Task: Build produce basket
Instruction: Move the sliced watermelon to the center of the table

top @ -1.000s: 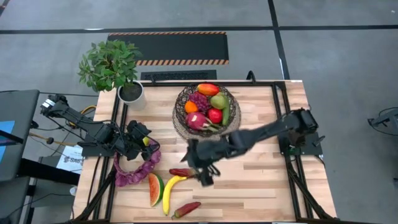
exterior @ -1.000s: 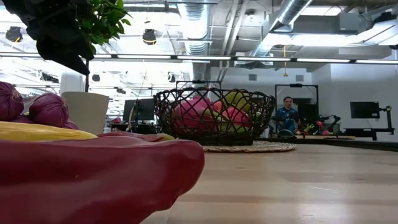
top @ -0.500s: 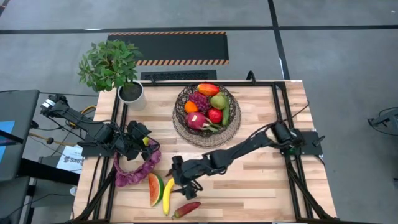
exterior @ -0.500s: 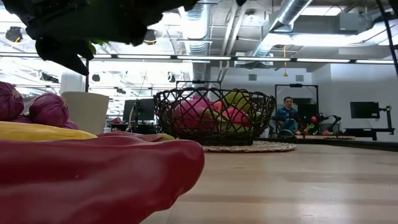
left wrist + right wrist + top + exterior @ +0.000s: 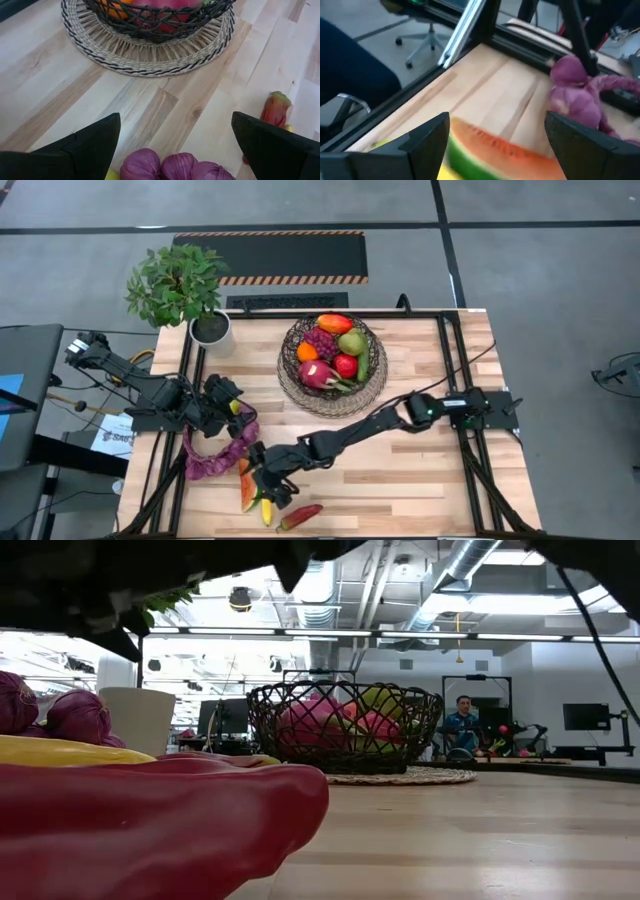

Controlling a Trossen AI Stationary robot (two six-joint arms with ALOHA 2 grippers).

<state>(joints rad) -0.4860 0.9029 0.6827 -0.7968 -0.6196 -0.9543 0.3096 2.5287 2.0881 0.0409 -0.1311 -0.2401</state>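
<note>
The basket [image 5: 332,360] holds several fruits already, while my open, empty right gripper [image 5: 268,486] hovers over the watermelon slice [image 5: 495,150], and the banana [image 5: 60,751] and a red pepper [image 5: 300,516] remain on the bench [image 5: 420,480].

Potted plant [image 5: 178,285] in white pot [image 5: 211,330] stands on the table's [image 5: 420,480] 11 o'clock corner. Black mat [image 5: 290,255] with hazard-striped edges lies on the floor at 12 o'clock. Seated person [image 5: 461,726] and monitor [image 5: 586,717] visible in the room beyond.

Apart from a few letters on the white sign left of the table, no text, label, brand, number or sign can be read anywhere in these views.
</note>
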